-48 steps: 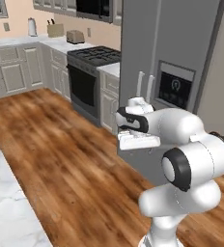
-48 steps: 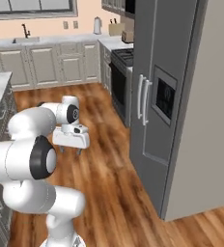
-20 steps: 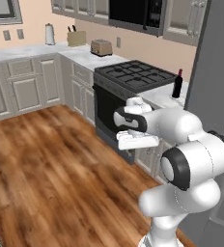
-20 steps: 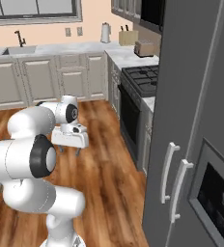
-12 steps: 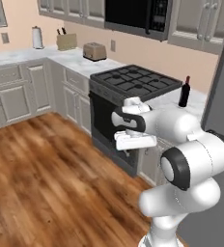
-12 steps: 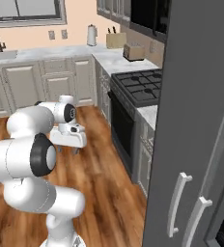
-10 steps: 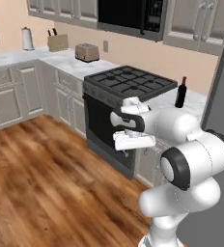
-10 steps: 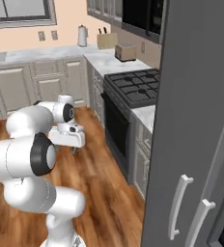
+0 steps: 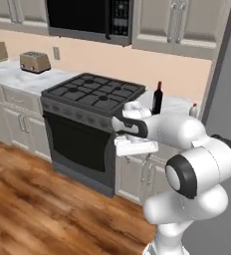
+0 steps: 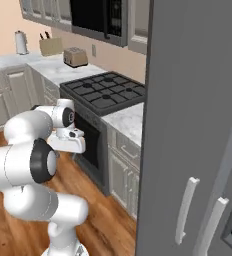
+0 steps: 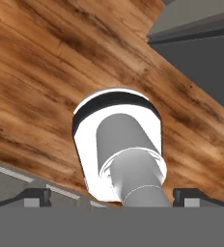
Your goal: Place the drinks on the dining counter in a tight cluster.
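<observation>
A dark wine bottle [image 9: 158,98] stands upright on the short marble worktop [image 9: 173,105] between the stove and the fridge. A small pale bottle [image 9: 193,110] stands further right on that worktop, against the fridge side. My gripper [image 9: 135,149] hangs folded in front of my body, well below and short of both bottles, pointing down at the wooden floor. In the hand view its fingertips [image 11: 35,197] stand wide apart with nothing between them, so the gripper [image 11: 115,198] is open. It also appears as the white hand of the gripper [image 10: 71,144] beside the oven door. The dining counter is out of view.
A black stove [image 9: 94,92] with an oven door [image 9: 78,146] stands straight ahead. The tall grey fridge [image 10: 198,125] walls off the right. A toaster [image 9: 35,61] sits on the left counter; a knife block [image 10: 50,46] and paper towel roll [image 10: 21,42] stand further back. Wooden floor [image 9: 43,209] lies open to the left.
The whole scene has shifted: the base has driven toward the stove and the worktop, which are now closer. The arm keeps the same folded pose, the gripper still open.
</observation>
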Available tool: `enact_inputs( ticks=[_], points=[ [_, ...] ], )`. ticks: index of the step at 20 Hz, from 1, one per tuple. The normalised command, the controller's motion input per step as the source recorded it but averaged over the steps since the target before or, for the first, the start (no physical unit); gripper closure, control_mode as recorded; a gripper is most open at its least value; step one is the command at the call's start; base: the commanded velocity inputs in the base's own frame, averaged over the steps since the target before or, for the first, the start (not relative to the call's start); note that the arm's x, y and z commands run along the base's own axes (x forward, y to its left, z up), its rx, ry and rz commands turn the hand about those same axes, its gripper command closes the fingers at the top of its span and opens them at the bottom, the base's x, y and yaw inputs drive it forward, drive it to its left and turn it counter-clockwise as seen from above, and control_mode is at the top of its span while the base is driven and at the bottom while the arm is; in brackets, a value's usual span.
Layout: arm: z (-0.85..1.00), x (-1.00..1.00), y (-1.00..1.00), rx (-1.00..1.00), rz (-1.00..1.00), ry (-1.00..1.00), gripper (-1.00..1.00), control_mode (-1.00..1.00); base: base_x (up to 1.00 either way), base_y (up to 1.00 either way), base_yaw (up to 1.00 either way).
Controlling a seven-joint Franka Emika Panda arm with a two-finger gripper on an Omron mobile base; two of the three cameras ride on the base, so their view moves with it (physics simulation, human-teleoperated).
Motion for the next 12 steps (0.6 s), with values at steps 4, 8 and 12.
enact_inputs(
  ticks=[4, 8, 12],
  points=[
    [0.00, 0.00, 0.00, 0.00, 0.00, 0.00, -1.00, 1.00, 0.52, 0.28, -0.58],
    [0.00, 0.00, 0.00, 0.00, 0.00, 0.00, -1.00, 1.00, 0.54, 0.29, -0.56],
    [0.00, 0.00, 0.00, 0.00, 0.00, 0.00, -1.00, 1.00, 0.56, 0.31, -0.55]
  ],
)
